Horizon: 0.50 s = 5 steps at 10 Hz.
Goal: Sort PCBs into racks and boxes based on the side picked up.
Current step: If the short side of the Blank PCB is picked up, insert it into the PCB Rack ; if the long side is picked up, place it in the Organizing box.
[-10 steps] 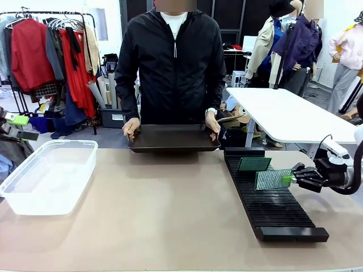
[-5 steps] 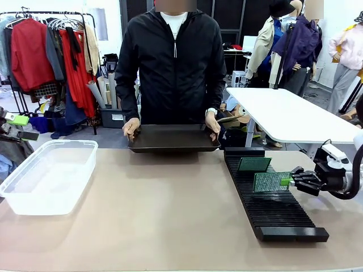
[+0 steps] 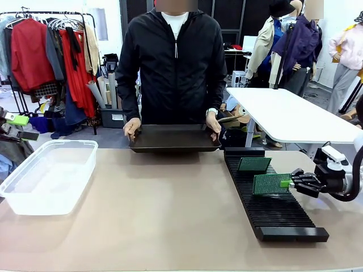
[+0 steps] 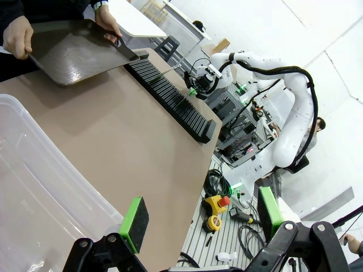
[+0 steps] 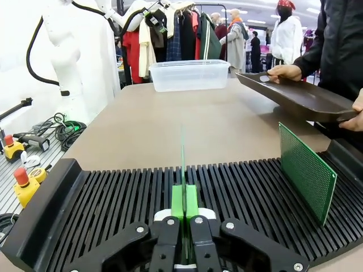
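My right gripper (image 3: pixel 291 182) is shut on the right edge of a green PCB (image 3: pixel 271 183) and holds it low over the long black rack (image 3: pixel 278 218). In the right wrist view that PCB (image 5: pixel 182 156) shows edge-on, upright between the green pads (image 5: pixel 177 202), in line with the rack's slots (image 5: pixel 113 207). A second PCB (image 3: pixel 253 164) stands in a slot near the rack's far end. The clear box (image 3: pixel 48 175) sits at the table's left. My left gripper (image 4: pixel 201 218) hangs open beside the box (image 4: pixel 34 170), with nothing between its fingers.
A person stands at the far side holding a shallow dark tray (image 3: pixel 173 137) with both hands above the table's far edge. A white table (image 3: pixel 289 113) stands behind at the right. Bare brown tabletop lies between box and rack.
My right gripper has moved slightly down, bringing the PCB lower toward the rack's slots. The person and tray have not moved.
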Tool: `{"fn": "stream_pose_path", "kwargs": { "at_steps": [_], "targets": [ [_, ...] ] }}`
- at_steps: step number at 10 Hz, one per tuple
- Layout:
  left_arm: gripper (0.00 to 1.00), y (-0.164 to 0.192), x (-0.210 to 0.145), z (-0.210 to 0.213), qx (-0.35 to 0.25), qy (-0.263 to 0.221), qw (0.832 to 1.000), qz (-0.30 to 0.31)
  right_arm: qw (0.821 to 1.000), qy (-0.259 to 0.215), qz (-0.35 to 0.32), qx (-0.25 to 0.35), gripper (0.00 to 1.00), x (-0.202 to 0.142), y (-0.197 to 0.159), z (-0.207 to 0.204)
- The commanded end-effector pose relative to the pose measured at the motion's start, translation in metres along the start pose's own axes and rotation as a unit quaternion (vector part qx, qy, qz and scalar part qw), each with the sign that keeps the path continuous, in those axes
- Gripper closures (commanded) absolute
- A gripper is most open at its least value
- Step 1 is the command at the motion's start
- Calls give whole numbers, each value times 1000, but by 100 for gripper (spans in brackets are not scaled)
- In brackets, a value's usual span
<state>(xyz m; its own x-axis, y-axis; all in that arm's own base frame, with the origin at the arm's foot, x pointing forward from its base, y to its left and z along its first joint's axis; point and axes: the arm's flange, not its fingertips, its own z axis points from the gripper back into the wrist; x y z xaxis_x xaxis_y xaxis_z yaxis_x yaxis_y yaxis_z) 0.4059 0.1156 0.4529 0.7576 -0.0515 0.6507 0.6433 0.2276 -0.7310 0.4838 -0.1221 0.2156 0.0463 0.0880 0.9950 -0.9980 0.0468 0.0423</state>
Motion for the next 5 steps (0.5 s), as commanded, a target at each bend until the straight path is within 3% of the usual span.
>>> {"fn": "stream_pose_path", "kwargs": {
  "at_steps": [1, 5],
  "targets": [
    [0, -1, 1, 0, -1, -1, 1000, -2, 1000, 7, -1, -20, 100, 5, 1, -6],
    [0, -1, 1, 0, -1, -1, 1000, -2, 1000, 12, 3, -28, 100, 3, -2, -9]
  ]
}}
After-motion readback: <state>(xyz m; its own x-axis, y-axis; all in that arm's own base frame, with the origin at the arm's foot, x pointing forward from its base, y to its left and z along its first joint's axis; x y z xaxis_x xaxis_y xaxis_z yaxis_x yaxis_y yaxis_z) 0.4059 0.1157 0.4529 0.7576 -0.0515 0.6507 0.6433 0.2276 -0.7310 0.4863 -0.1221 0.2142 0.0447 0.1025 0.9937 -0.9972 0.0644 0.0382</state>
